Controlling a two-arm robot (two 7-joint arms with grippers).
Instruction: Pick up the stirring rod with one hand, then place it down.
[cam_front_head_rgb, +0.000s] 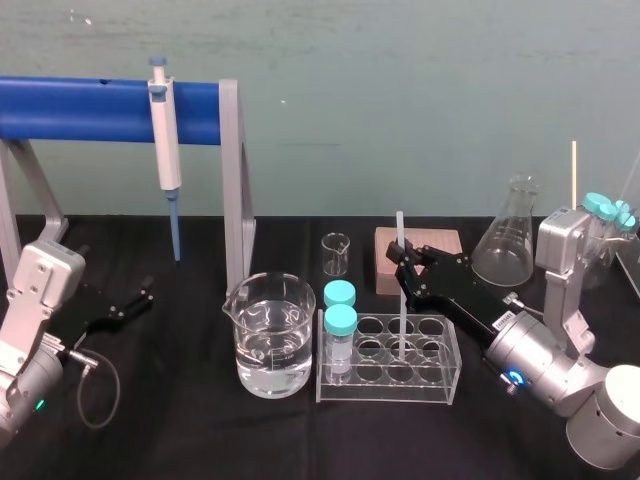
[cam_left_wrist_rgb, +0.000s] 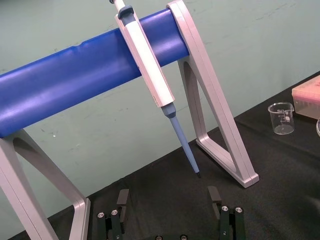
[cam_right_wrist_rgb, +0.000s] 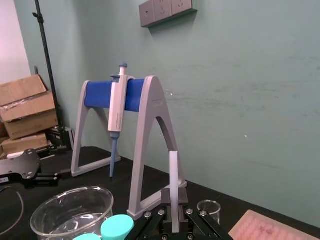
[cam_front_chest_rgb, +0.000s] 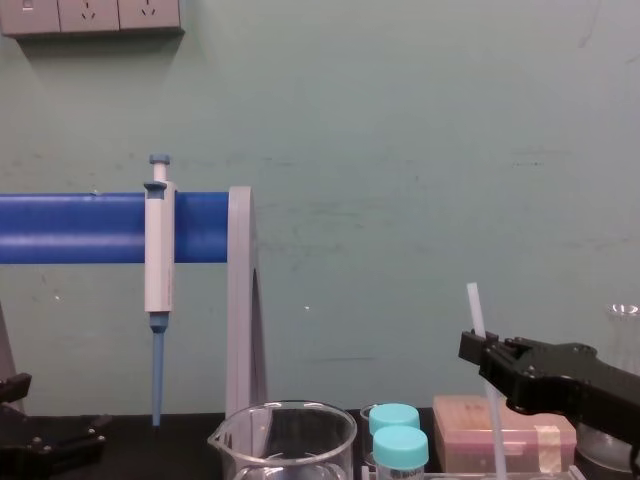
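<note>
The right gripper (cam_front_head_rgb: 405, 266) has its black jaws clamped on the stirring rod (cam_front_head_rgb: 399, 232), gripping it partway up the shaft. The rod stands close to upright, and its top projects above the jaws in the chest view. Its lower end sits inside the clear test tube rack (cam_front_head_rgb: 385, 393), apparently in a well of the middle column; the exact well cannot be determined. The right wrist view shows the rod (cam_right_wrist_rgb: 173, 172) rising straight out from between the fingertips.

Two teal-capped vials (cam_front_head_rgb: 340, 322) occupy the left column of the rack. A beaker of water (cam_front_head_rgb: 270, 345) stands just beside the rack on its left. Behind the rack are a small empty beaker (cam_front_head_rgb: 336, 254) and a pink block (cam_front_head_rgb: 435, 250), with a conical flask (cam_front_head_rgb: 507, 235) to the right.

The left gripper (cam_front_head_rgb: 143, 296) rests at the left of the black tabletop (cam_front_head_rgb: 200, 435), jaws apart, below the blue stand (cam_front_head_rgb: 90, 110) that carries the pipette (cam_front_head_rgb: 165, 140).
</note>
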